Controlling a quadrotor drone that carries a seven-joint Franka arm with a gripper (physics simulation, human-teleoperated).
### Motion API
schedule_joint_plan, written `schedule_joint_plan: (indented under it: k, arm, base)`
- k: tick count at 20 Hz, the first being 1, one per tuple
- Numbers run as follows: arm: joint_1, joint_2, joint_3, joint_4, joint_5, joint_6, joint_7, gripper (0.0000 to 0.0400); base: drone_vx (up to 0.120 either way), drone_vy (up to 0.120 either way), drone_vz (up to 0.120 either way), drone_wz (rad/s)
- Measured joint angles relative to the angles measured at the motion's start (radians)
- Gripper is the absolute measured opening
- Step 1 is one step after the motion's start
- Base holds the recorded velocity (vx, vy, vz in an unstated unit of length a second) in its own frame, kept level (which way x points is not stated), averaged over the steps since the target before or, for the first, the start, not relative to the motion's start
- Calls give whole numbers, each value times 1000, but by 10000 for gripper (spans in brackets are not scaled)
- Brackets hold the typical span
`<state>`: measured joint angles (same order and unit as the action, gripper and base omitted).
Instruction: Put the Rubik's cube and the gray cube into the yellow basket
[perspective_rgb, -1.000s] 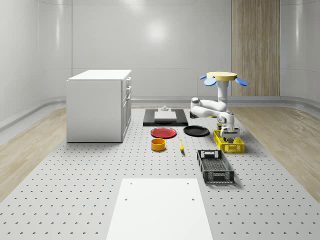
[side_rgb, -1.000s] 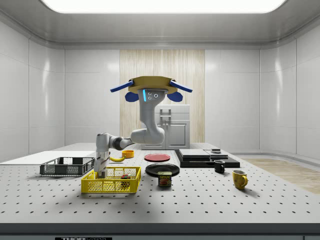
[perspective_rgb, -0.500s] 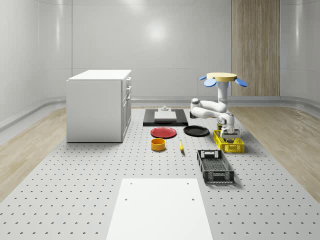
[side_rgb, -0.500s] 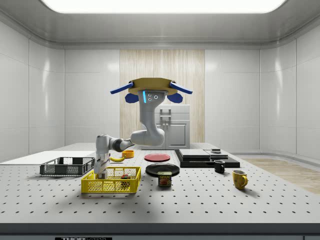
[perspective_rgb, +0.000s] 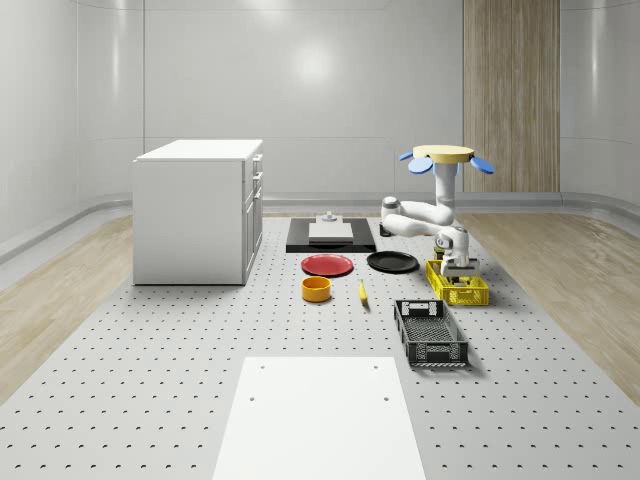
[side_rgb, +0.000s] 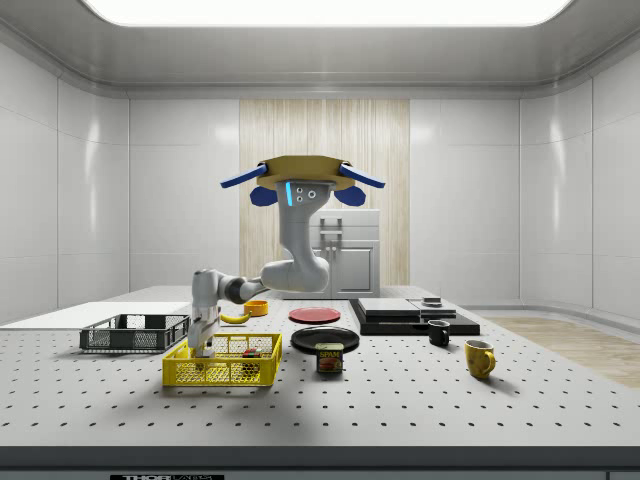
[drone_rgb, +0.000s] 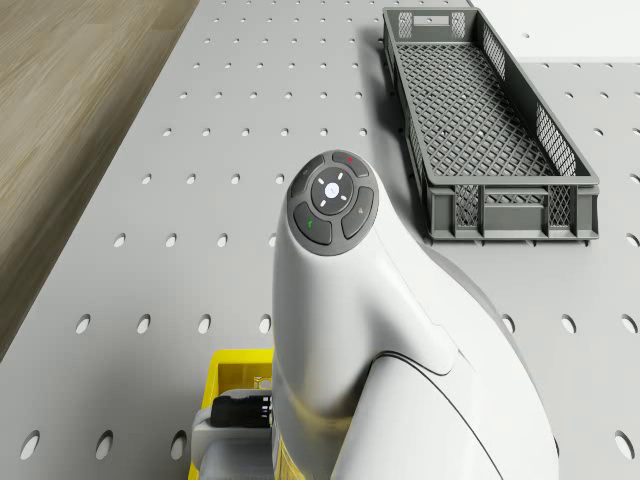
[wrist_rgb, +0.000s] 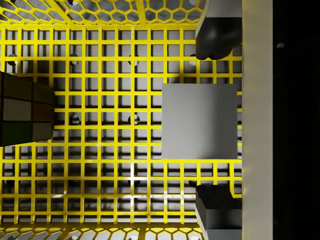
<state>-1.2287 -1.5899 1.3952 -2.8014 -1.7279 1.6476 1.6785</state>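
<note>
Gray cube (wrist_rgb: 199, 120) lies on the mesh floor of the yellow basket (wrist_rgb: 100, 60), between the two spread fingertips (wrist_rgb: 217, 35) of the gripper (wrist_rgb: 215, 120), which touch neither of its sides; the gripper is open and holds nothing. The Rubik's cube (wrist_rgb: 25, 107) sits on the same floor, well apart from the gray one, so both task items appear to be inside, and the task looks all but done.

From the side, the drone (side_rgb: 303, 178) hovers above the surface (side_rgb: 420, 400), over the plates behind the yellow basket (side_rgb: 222, 368), while its arm (side_rgb: 290, 265) reaches down and out so the gripper (side_rgb: 203, 345) dips inside the rim. That low reach suggests a gentle set-down rather than a drop. A clean vertical lift should follow, minding the basket wall.
</note>
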Motion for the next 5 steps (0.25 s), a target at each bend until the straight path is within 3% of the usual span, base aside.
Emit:
schedule_joint_plan:
  k: [5]
  arm:
    - [4, -1, 34, -5, 32, -11, -1, 393]
  base:
    - [0, 0, 0, 0]
